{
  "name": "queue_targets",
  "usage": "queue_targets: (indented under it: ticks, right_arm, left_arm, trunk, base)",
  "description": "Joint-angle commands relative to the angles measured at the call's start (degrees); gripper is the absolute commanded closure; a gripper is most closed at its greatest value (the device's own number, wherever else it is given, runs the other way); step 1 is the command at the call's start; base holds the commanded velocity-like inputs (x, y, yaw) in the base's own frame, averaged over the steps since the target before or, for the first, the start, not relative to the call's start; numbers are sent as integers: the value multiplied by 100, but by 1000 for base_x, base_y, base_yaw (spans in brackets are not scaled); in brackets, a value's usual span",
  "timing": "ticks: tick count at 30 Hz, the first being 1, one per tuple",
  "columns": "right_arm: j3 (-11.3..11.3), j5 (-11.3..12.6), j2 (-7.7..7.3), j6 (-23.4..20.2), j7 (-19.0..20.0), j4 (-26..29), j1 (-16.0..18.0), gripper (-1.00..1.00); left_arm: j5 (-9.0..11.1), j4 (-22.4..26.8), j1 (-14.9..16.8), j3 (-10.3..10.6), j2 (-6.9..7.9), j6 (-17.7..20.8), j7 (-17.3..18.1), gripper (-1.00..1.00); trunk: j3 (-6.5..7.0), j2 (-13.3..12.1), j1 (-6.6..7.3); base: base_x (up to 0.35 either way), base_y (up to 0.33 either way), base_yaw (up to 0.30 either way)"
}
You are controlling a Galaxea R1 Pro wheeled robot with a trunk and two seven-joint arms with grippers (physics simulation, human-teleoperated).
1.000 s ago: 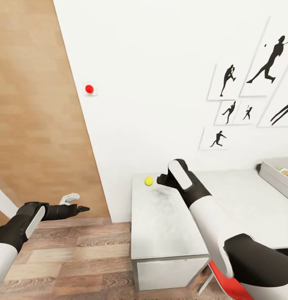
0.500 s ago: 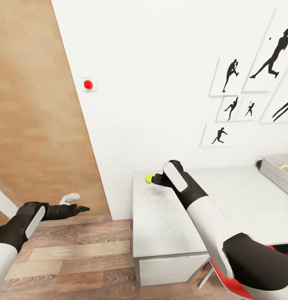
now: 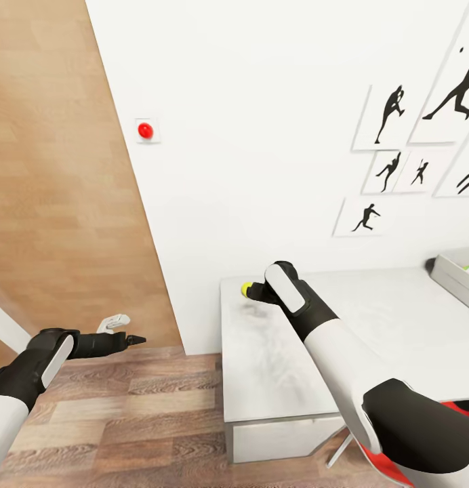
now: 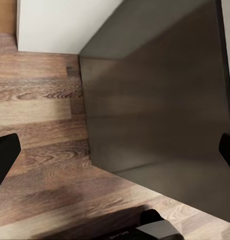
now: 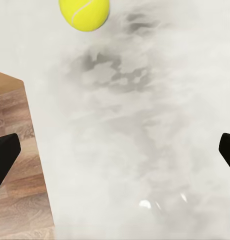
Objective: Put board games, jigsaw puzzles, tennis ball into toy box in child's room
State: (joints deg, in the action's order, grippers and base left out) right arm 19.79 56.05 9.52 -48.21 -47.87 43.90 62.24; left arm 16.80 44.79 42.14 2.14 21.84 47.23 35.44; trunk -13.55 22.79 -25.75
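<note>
The tennis ball sits on the table, near its far left corner by the wall. From the right gripper the ball lies just ahead, at about 10 o'clock in the head view. The jaws are spread wide with nothing in them. The left gripper hangs well apart over the floor (I cannot tell its jaws from here), so the right arm is nearer. The ball is small, round and yellow-green.
</note>
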Motion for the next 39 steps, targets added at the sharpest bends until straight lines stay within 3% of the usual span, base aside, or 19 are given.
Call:
queue_targets:
  ticks: [1, 33, 39]
  right_arm:
    - [16, 55, -1, -6, -61, 4, 7, -100]
    - [7, 43, 10, -4, -63, 9, 13, -100]
    - [0, 32, 21, -13, -64, 47, 183, -100]
  left_arm:
    - [25, 4, 5, 15, 6, 31, -2, -100]
    - [25, 4, 5, 15, 4, 25, -4, -100]
    - [25, 4, 5, 13, 4, 23, -8, -100]
  trunk:
    - [-21, 13, -3]
    - [-318, 13, -3]
    - [-373, 13, -3]
  base:
    - [16, 2, 0]
    - [75, 28, 0]
    - [109, 0, 0]
